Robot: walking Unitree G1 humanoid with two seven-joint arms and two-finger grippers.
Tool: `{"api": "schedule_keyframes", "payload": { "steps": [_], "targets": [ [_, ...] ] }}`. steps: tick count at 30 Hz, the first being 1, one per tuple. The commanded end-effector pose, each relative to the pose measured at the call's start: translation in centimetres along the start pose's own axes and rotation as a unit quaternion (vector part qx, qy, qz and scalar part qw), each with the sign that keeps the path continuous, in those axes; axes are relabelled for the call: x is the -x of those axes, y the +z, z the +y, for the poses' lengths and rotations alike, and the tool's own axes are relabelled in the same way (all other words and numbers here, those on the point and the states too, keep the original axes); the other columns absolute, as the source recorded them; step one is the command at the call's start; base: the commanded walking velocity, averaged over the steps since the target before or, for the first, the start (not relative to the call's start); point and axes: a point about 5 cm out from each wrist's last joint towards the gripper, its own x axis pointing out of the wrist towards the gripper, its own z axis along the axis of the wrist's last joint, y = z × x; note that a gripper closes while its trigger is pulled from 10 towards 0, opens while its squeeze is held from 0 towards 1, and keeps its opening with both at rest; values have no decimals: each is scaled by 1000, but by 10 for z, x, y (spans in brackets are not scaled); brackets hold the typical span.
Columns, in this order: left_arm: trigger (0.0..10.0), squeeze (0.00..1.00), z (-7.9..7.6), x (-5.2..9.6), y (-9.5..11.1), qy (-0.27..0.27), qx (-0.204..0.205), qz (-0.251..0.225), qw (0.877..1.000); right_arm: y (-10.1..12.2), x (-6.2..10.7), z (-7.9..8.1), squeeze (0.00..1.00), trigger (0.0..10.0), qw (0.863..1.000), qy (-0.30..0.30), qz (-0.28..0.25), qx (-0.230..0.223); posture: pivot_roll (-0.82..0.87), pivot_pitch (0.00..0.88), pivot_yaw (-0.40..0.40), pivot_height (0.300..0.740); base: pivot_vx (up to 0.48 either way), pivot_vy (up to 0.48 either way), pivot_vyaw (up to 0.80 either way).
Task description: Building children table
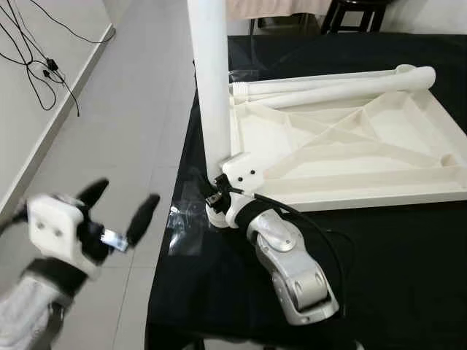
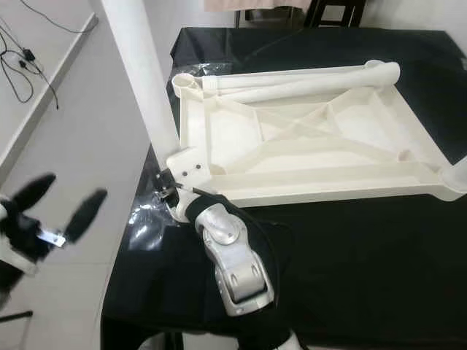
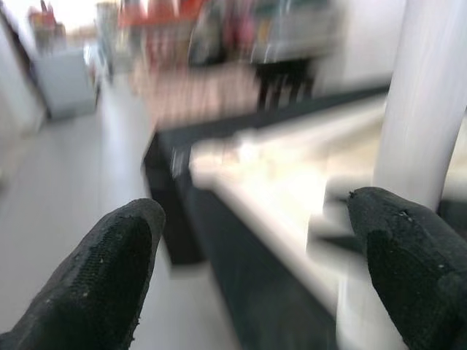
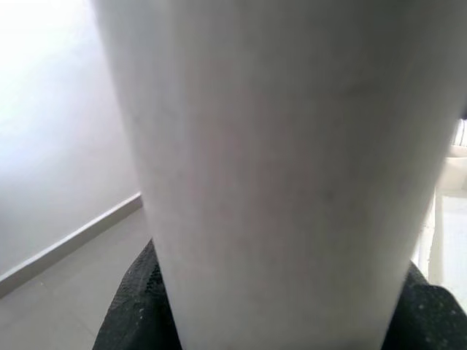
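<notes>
white ribbed tabletop (image 1: 350, 146) upside down on black cloth (image 1: 379, 270) | right gripper (image 1: 216, 198) clamped on upright white leg (image 1: 211, 87) | left gripper (image 1: 120, 211) fingers apart

A white tabletop (image 2: 306, 146) lies upside down on a black cloth (image 2: 379, 262). The right gripper (image 2: 166, 188) clasps an upright white leg (image 2: 142, 80) at its near-left corner. Two more legs (image 2: 292, 82) rest along the far edge. The left gripper (image 2: 58, 204) hangs spread over the floor (image 2: 80, 124).

perhaps a home: tiled floor (image 1: 139, 109), stool (image 1: 350, 13)
</notes>
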Motion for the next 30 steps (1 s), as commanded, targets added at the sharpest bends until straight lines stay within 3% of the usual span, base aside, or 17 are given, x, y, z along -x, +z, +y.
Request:
{"api": "schedule_keyframes", "payload": {
  "steps": [1, 2, 3, 10, 11, 13, 14, 15, 16, 17, 19, 22, 29, 30],
  "targets": [
    [10000, 1000, -3, -16, 27, -111, 42, -39, 992, -52, 9, -3, 0, 10000, 992, -22, 121, -38, 56, 191, 38, 740, 0, 0, 0],
    [10000, 1000, -3, -16, 27, -111, 42, -39, 992, -52, 9, -3, 0, 10000, 992, -22, 121, -38, 56, 191, 38, 740, 0, 0, 0],
    [10000, 1000, -5, -28, 46, -194, 64, -59, 977, -53, 8, 0, 0, 10000, 992, -19, 121, -36, 54, 188, 40, 740, 0, 0, 0],
    [10000, 1000, -2, -36, 52, -236, 70, -52, 968, -53, 7, 1, 0, 10000, 992, -18, 120, -36, 53, 186, 43, 740, 0, 0, 0],
    [10000, 231, 4, -52, 55, -269, 74, -45, 959, -53, 7, 2, 0, 10000, 992, -17, 119, -37, 48, 182, 51, 740, 0, 0, 0],
    [10000, 231, 4, -52, 55, -269, 74, -45, 959, -53, 7, 2, 0, 10000, 992, -17, 119, -37, 48, 182, 51, 740, 0, 0, 0],
    [10000, 0, 8, -67, 57, -298, 69, -36, 951, -52, 6, 3, 0, 10000, 992, -16, 117, -39, 45, 181, 54, 740, 0, 0, 0],
    [10000, 0, 8, -67, 57, -298, 69, -36, 951, -52, 6, 3, 0, 10000, 992, -16, 117, -39, 45, 181, 54, 740, 0, 0, 0],
    [10000, 0, 10, -82, 58, -317, 67, -25, 946, -52, 6, 4, 0, 10000, 992, -15, 115, -41, 38, 181, 64, 740, 0, 0, 0],
    [10000, 0, 10, -82, 58, -317, 67, -25, 946, -52, 6, 4, 0, 10000, 992, -15, 115, -41, 38, 181, 64, 740, 0, 0, 0],
    [10000, 0, 12, -101, 59, -324, 67, -11, 943, -51, 6, 6, 0, 10000, 993, -14, 113, -43, 36, 179, 68, 740, 0, 0, 0],
    [10000, 0, 15, -110, 55, -322, 85, -1, 943, -51, 6, 7, 0, 10000, 993, -12, 110, -45, 26, 173, 72, 740, 0, 0, 0],
    [10000, 0, 17, -116, 47, -325, 104, 13, 940, -50, 6, 8, 0, 10000, 993, -11, 107, -46, 20, 169, 76, 740, 0, 0, 0],
    [1922, 0, 17, -120, 42, -329, 115, 19, 937, -50, 5, 8, 0, 10000, 993, -11, 106, -47, 17, 166, 78, 740, 0, 0, 0]
  ]
}}
